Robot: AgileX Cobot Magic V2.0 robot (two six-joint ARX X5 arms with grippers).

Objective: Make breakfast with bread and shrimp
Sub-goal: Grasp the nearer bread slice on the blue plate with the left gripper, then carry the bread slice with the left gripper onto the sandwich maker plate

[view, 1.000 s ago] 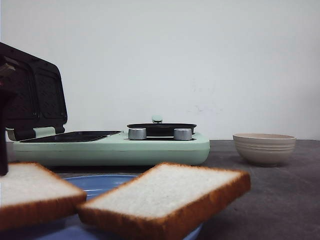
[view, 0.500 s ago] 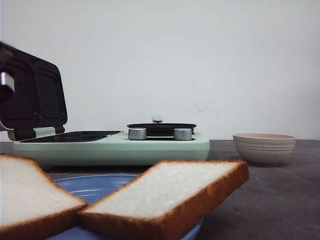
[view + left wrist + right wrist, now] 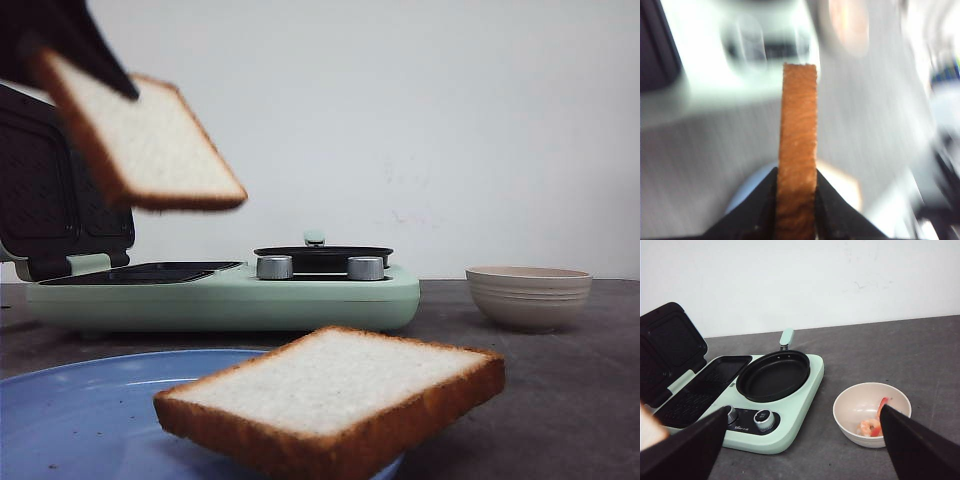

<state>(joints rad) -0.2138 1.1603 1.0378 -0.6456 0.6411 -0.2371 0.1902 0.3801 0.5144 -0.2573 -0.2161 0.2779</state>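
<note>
My left gripper (image 3: 55, 45) is shut on one bread slice (image 3: 140, 140) and holds it tilted in the air in front of the open sandwich maker (image 3: 70, 200); in the left wrist view its crust edge (image 3: 798, 150) stands between the black fingers (image 3: 757, 215). The second bread slice (image 3: 330, 395) lies on the blue plate (image 3: 90, 410) in front. The shrimp (image 3: 871, 427), orange-pink, lie in the cream bowl (image 3: 860, 405). My right gripper (image 3: 802, 450) is open and empty, high above the table well in front of the cooker.
The mint-green breakfast maker (image 3: 790, 425) has a raised black lid (image 3: 667, 347), a ribbed grill plate (image 3: 705, 385) and a round black pan (image 3: 774, 375). The bowl (image 3: 528, 296) stands to its right on the dark grey table (image 3: 900, 350). A white wall is behind.
My left gripper has lifted the left bread slice off the blue plate and raised it up in front of the sandwich maker. The other slice and the bowl have not moved.
</note>
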